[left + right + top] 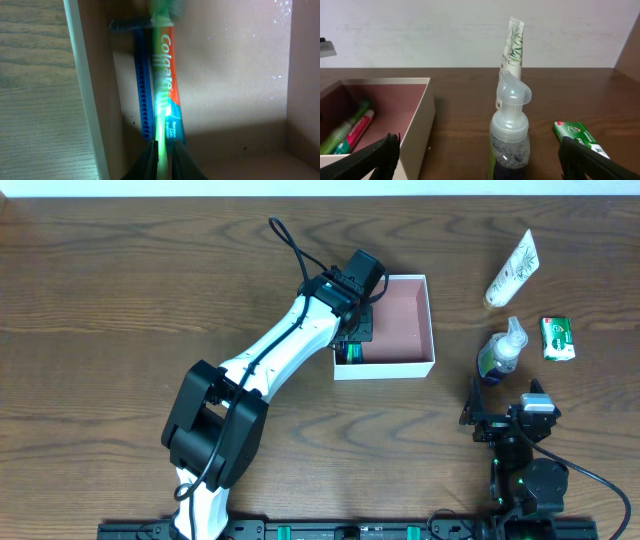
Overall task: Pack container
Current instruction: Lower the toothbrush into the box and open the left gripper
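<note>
The container [412, 320] is a shallow white box with a pink inside, at the table's middle. My left gripper [352, 332] is low over its left side, shut on a green toothbrush [161, 107]. In the left wrist view the gripper [164, 160] holds the brush above a red Colgate toothpaste tube [169, 75] and a blue razor [144, 90] lying on the box floor. My right gripper [505, 420] is open and empty, just short of a clear pump bottle [500, 352]. In the right wrist view the bottle [510, 135] stands between its spread fingers [480, 165].
A white leaf-print tube [512, 270] stands at the back right and shows behind the bottle [512, 50]. A small green box [557, 338] lies right of the bottle [579, 137]. The container's white wall [417, 125] is to the bottle's left.
</note>
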